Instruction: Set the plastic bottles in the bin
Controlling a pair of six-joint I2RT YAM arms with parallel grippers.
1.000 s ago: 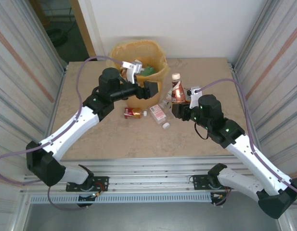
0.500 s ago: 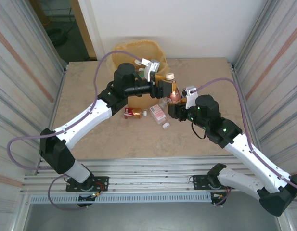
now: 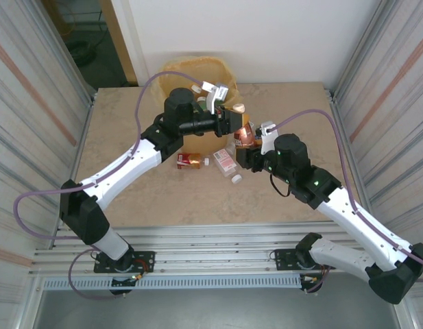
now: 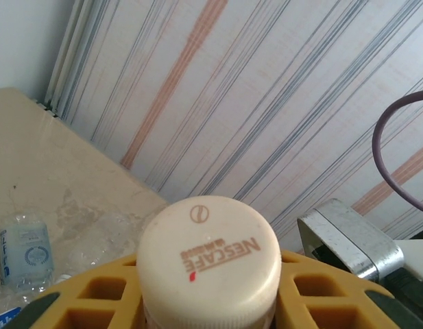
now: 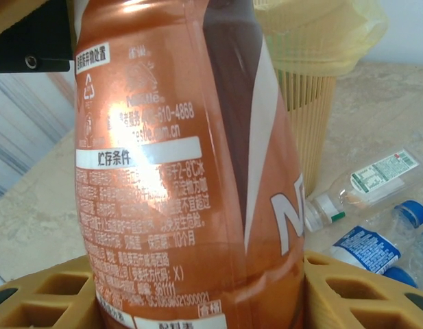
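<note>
Reaching across the desk (image 3: 300,110) in the top view, the left hand (image 3: 233,122) is clamped on the neck of the brown bottle (image 3: 247,134) while the right hand (image 3: 249,149) cups its base. I judge this a handover, since the bin (image 3: 171,72) stands nearer the left side. The left arm (image 3: 139,157) hides part of the bin's rim. A red-labelled bottle (image 3: 189,160) and a clear bottle (image 3: 226,162) lie loose nearby.

From the left wrist, the cream cap (image 4: 208,257) sits tight between yellow fingers (image 4: 324,291); the body below is cut off.

From the right wrist, yellow pads (image 5: 50,295) touch both sides of the label, though how firmly they grip I cannot tell. The bottle's top runs out of frame.
</note>
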